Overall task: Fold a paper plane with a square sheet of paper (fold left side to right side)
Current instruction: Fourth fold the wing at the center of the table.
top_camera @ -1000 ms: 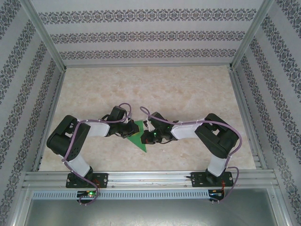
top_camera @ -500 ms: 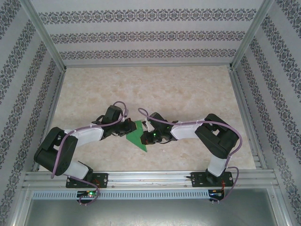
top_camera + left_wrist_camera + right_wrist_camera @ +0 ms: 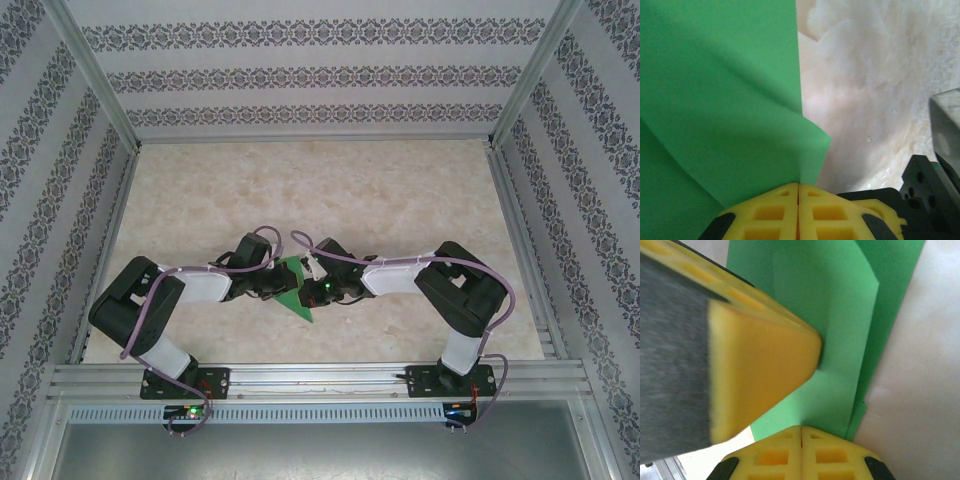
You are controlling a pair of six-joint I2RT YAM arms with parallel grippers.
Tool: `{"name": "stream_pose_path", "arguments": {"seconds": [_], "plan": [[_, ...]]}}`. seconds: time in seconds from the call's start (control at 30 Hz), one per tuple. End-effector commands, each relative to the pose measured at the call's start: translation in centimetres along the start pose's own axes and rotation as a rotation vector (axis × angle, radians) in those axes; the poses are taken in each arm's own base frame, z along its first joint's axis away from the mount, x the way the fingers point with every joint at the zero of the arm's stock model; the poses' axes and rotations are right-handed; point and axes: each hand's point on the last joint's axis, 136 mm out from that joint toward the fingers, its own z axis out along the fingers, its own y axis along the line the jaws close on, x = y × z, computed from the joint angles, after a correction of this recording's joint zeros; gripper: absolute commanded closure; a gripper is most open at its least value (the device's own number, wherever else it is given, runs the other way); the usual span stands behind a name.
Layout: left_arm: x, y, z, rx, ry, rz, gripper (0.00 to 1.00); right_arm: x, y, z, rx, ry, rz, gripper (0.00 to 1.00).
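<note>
The green paper (image 3: 296,290) was spotted near the middle of the marble-look table (image 3: 400,190), a bit toward the near edge and sandwiched between the two grippers. From the top it could be read as a creased, roughly triangular shape with its sharp tip pointed at the near edge. The left gripper (image 3: 274,284) was moving against its left side and the right gripper (image 3: 313,282) was parked against its right, both down low at the tabletop.

In the left wrist view, the yellow pads (image 3: 770,212) were seen pressed flat together, and a raised green flap ran straight down into the seam, so the paper was pinched there. Same deal in the right wrist view: pads (image 3: 772,455) squeezed closed with layered green folds clamped at the seam. One blurry yellow fingertip (image 3: 760,370) of the other gripper was planted on the paper just above.
</note>
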Motion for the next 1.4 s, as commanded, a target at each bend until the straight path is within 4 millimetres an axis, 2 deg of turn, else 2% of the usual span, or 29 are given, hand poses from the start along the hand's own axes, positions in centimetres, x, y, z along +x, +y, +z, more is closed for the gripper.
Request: {"name": "stream_pose_path", "arguments": {"seconds": [0.0, 0.17, 0.4, 0.7, 1.13, 1.37], "plan": [[-0.4, 0.1, 0.5, -0.019, -0.021, 0.005, 0.93, 5.4, -7.7, 0.4, 0.314, 0.156, 0.068, 1.00], [-0.5, 2.1, 0.6, -0.099, -0.033, -0.015, 0.93, 5.9, -8.1, 0.0, 0.352, 0.181, 0.054, 1.00], [-1.5, 3.4, 0.4, -0.119, -0.055, -0.036, 0.93, 6.5, -8.2, 0.0, 0.352, 0.204, 0.055, 1.00], [-4.0, 4.4, -0.9, -0.140, -0.088, -0.038, 0.93, 7.0, -8.2, 0.0, 0.347, 0.221, 0.057, 1.00], [-7.1, 7.5, -2.2, -0.178, -0.114, -0.075, 0.93, 7.2, -7.8, 0.0, 0.321, 0.226, 0.064, 1.00], [-9.7, 8.1, -3.4, -0.183, -0.145, -0.078, 0.93, 7.4, -7.5, 0.2, 0.300, 0.231, 0.071, 1.00]]}}
